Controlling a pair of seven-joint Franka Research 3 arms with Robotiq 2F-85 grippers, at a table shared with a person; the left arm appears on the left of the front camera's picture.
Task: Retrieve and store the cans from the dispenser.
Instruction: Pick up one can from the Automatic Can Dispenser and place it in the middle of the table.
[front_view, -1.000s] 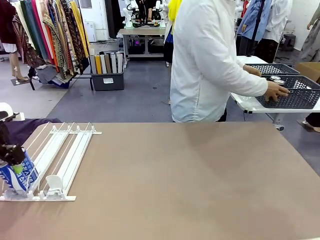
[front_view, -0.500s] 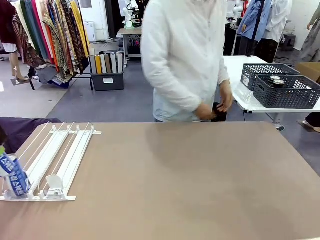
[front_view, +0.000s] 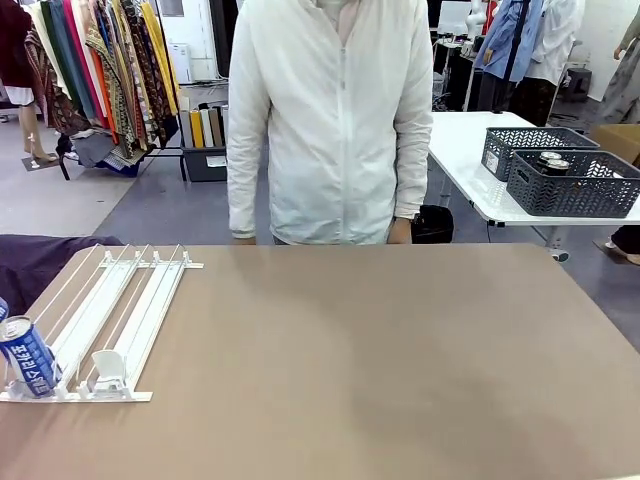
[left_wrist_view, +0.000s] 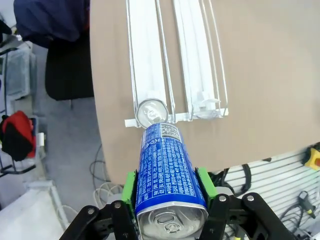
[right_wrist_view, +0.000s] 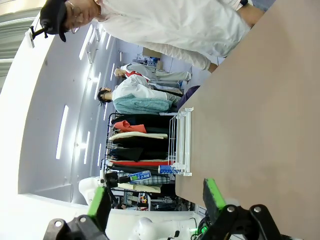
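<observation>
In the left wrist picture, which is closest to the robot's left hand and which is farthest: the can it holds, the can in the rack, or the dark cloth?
1. The blue can, gripped in the left hand.
2. The second can, standing at the dispenser's near end, just ahead.
3. The dark cloth, far off at top left.

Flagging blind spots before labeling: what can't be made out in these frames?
- Front view: dispenser can, print too small to read.
- Left wrist view: held can in the left gripper covers the dispenser can's side.
- Front view: basket wall hides the basket cans below their tops; count unclear.
- Right wrist view: dispenser small and edge-on; lanes uncountable.
</observation>
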